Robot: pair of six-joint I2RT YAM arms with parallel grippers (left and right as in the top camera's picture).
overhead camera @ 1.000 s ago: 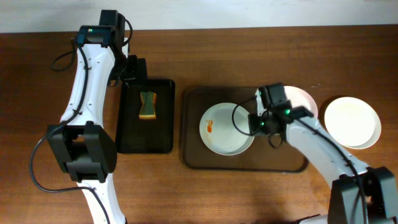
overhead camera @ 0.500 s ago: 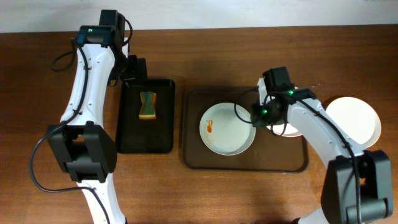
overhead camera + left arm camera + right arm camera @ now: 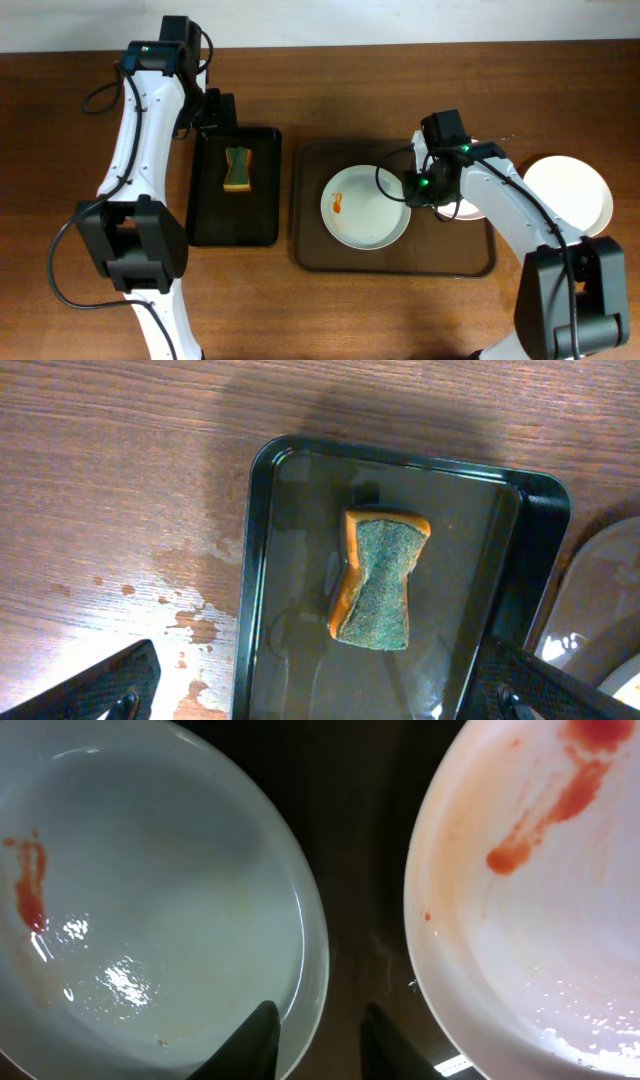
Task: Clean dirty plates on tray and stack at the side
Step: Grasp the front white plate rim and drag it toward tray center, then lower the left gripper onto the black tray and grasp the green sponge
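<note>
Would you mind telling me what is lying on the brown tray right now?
On the brown tray lie a white plate with a red smear and a second smeared plate; the right arm covers most of it from overhead.

Left arm [image 3: 140,130]: white links, black joint housings, looped black cables, green indicator light. Right arm [image 3: 505,208]: same finish, green lights. Left pincer [image 3: 320,695] fingers [image 3: 105,688]: black, wedge-shaped. Right pincer [image 3: 318,1040] fingers [image 3: 258,1038]: black, rounded.

You have a wooden table [image 3: 350,320] carrying a black tray [image 3: 235,215] on the left, a brown tray [image 3: 400,262] just beside it, and a white plate [image 3: 580,190] on the right.
</note>
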